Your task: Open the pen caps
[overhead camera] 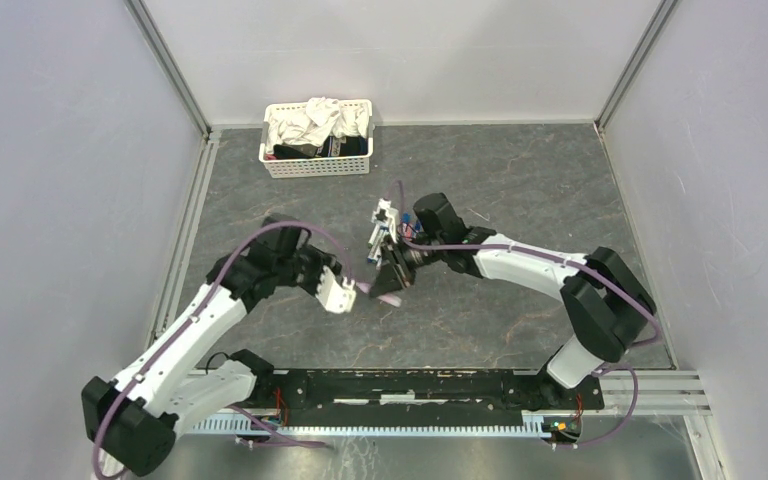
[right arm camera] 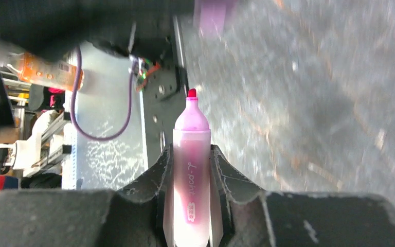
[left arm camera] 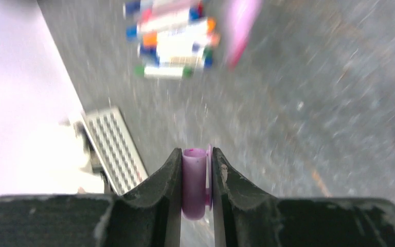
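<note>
On the table (overhead camera: pixel 520 190): a grey marbled mat covers the work surface. Plain white walls close it in on three sides, with aluminium posts in the two far corners. A white basket (overhead camera: pixel 317 165) sits at the far left of the mat and holds crumpled cloths (overhead camera: pixel 310 122). A black base rail (overhead camera: pixel 430 385) runs along the near edge.

Top view: both arms reach to mid-mat and their wrists come close together without touching. The held items are too small to read here; only a pink end shows below the right wrist.

Left wrist view: the left gripper (left arm camera: pixel 195 154) is closed narrow on the purple cap (left arm camera: pixel 194 180). The cap stands between the two pads, off its pen and above the mat. Beyond it, blurred, the pens (left arm camera: pixel 172 41) lie heaped together on the mat, with white barrels and blue, orange, green and red ends. In the top view the right arm hides most of this heap.

Right wrist view: the right gripper (right arm camera: pixel 191 154) is clamped on the lilac-pink pen (right arm camera: pixel 190 170). The barrel lies lengthwise between the fingers and the bare reddish tip (right arm camera: pixel 191 92) points outward. Lettering on the barrel is legible only in this view. A purple cable (right arm camera: pixel 100 128) loops beyond the mat's near edge.

The mat is motion-blurred in both wrist views.
</note>
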